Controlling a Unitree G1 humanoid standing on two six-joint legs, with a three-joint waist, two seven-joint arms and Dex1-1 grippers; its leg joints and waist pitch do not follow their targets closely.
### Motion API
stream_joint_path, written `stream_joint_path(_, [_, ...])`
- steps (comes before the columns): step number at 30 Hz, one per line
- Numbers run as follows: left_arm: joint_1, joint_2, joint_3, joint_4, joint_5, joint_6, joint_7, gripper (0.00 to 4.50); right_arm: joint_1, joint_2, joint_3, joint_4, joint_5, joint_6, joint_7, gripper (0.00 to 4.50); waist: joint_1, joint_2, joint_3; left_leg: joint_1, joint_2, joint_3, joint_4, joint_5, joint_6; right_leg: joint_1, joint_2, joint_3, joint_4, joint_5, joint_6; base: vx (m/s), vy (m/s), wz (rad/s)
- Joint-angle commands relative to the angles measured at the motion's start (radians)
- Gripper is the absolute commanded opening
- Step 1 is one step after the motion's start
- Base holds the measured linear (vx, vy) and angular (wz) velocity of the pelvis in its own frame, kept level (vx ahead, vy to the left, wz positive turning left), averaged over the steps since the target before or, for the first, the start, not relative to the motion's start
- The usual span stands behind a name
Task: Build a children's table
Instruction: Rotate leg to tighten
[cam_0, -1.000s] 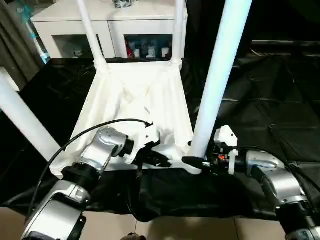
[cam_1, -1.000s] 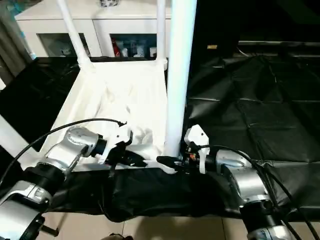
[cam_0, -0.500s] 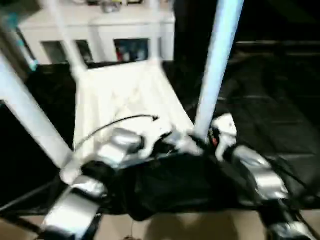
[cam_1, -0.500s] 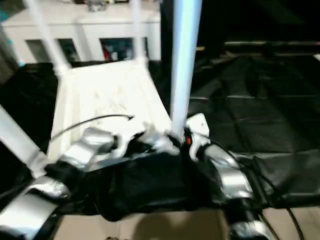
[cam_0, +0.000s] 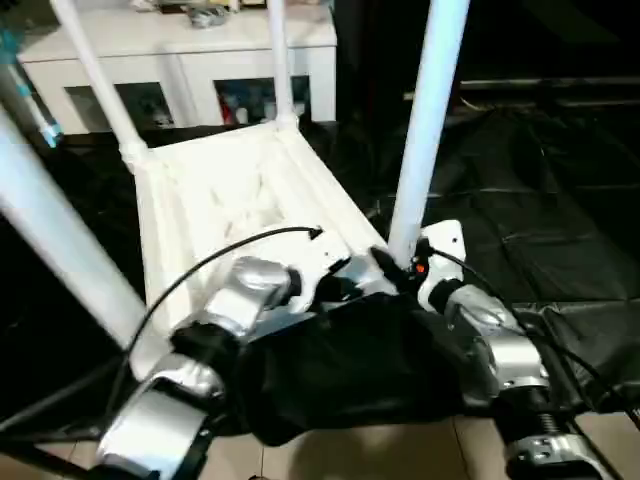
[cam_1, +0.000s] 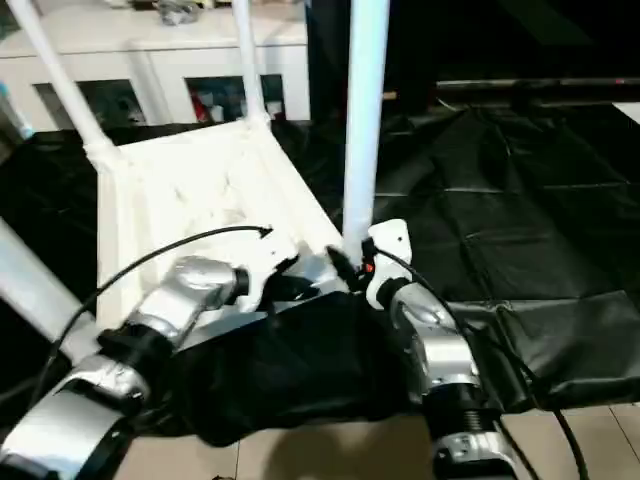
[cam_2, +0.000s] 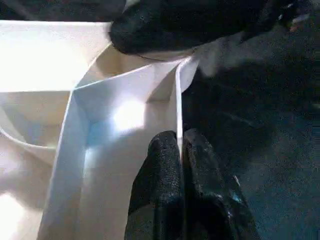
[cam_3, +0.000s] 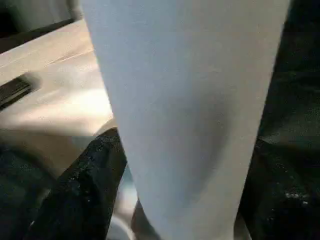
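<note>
The white tabletop (cam_0: 220, 200) lies upside down on the black cloth, its ribbed underside facing up. Four white legs stand in its corners: far left (cam_0: 95, 75), far right (cam_0: 278, 60), near right (cam_0: 425, 120) and near left (cam_0: 50, 230). My left gripper (cam_2: 179, 137) is shut on the thin rim wall at the tabletop's near edge (cam_0: 340, 290). At the foot of the near right leg, my right gripper (cam_0: 392, 268) is shut around the tube, one black finger (cam_3: 95, 170) on each side of it.
A white cabinet (cam_0: 190, 60) with glass fronts stands behind the work. Black cloth (cam_0: 560, 200) covers the surface and bunches up over the near edge (cam_0: 340, 370). Tiled floor (cam_0: 400, 450) shows below. A black cable (cam_0: 200, 265) arcs over my left forearm.
The tabletop has turned, its near right corner swinging away from me with both grippers still holding. My right forearm has swung inward. The camera has also shifted.
</note>
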Motion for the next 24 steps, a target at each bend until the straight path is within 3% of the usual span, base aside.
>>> stream_joint_path(1, [0.006, -0.004, -0.039, -0.044, -0.034, -0.031, -0.099, 0.00, 0.016, -0.002, 0.075, -0.027, 0.020, 0.024, 0.107, 3.16, 0.009, -0.020, -0.058, 0.025, 0.061, -0.033, -0.069, -0.263, 0.069, 0.028, -0.050, 0.037, -0.068, -0.077, -0.235, 0.000, 0.000, 0.00])
stream_joint_path(3, [0.020, 0.037, -0.047, -0.065, -0.036, -0.039, -0.160, 0.00, 0.038, -0.068, 0.089, -0.067, 0.040, 0.031, 0.217, 3.16, 0.025, -0.015, -0.063, 0.026, 0.063, -0.028, -0.060, -0.183, 0.109, 0.031, -0.048, 0.033, -0.057, -0.001, -0.256, 0.000, 0.000, 0.00])
stream_joint_path(5, [0.025, 0.056, -0.048, -0.074, -0.041, -0.041, -0.191, 0.00, 0.045, -0.094, 0.093, -0.079, 0.045, 0.035, 0.257, 3.16, 0.035, -0.014, -0.062, 0.025, 0.066, -0.028, -0.059, -0.171, 0.120, 0.032, -0.048, 0.031, -0.053, 0.009, -0.262, 0.000, 0.000, 0.00])
stream_joint_path(9, [0.046, 0.120, -0.064, -0.120, -0.061, -0.017, -0.316, 0.00, 0.054, -0.188, 0.099, -0.089, 0.036, 0.031, 0.367, 3.16, 0.051, -0.011, -0.058, 0.032, 0.070, -0.028, -0.065, -0.218, 0.091, 0.026, -0.046, 0.033, -0.056, -0.061, -0.264, 0.000, 0.000, 0.00])
stream_joint_path(14, [0.062, 0.160, -0.083, -0.154, -0.073, 0.013, -0.393, 0.00, 0.055, -0.240, 0.097, -0.096, 0.040, 0.010, 0.427, 3.16, 0.046, -0.016, -0.053, 0.033, 0.069, -0.030, -0.075, -0.299, 0.035, 0.025, -0.049, 0.036, -0.065, -0.163, -0.255, 0.000, 0.000, 0.00])
stream_joint_path(16, [0.070, 0.160, -0.082, -0.168, -0.082, 0.019, -0.397, 0.00, 0.055, -0.247, 0.096, -0.106, 0.056, 0.014, 0.441, 3.16, 0.046, -0.016, -0.054, 0.034, 0.070, -0.031, -0.075, -0.301, 0.027, 0.026, -0.050, 0.037, -0.065, -0.173, -0.250, 0.000, 0.000, 0.00])
stream_joint_path(18, [0.075, 0.159, -0.083, -0.178, -0.088, 0.025, -0.403, 0.00, 0.057, -0.247, 0.096, -0.121, 0.075, 0.030, 0.457, 2.90, 0.046, -0.016, -0.055, 0.036, 0.069, -0.030, -0.073, -0.289, 0.030, 0.025, -0.048, 0.038, -0.065, -0.155, -0.252, 0.000, 0.000, 0.00])
stream_joint_path(21, [0.083, 0.154, -0.084, -0.189, -0.092, 0.027, -0.395, 0.00, 0.068, -0.239, 0.102, -0.146, 0.098, 0.053, 0.474, 2.78, 0.047, -0.016, -0.060, 0.032, 0.067, -0.028, -0.064, -0.216, 0.067, 0.028, -0.047, 0.036, -0.056, -0.066, -0.263, 0.000, 0.000, 0.00])
stream_joint_path(24, [0.083, 0.144, -0.082, -0.186, -0.095, 0.028, -0.375, 0.00, 0.091, -0.233, 0.109, -0.162, 0.109, 0.069, 0.469, 2.61, 0.048, -0.017, -0.060, 0.031, 0.066, -0.027, -0.062, -0.203, 0.081, 0.028, -0.048, 0.035, -0.056, -0.069, -0.266, 0.000, 0.000, 0.00])
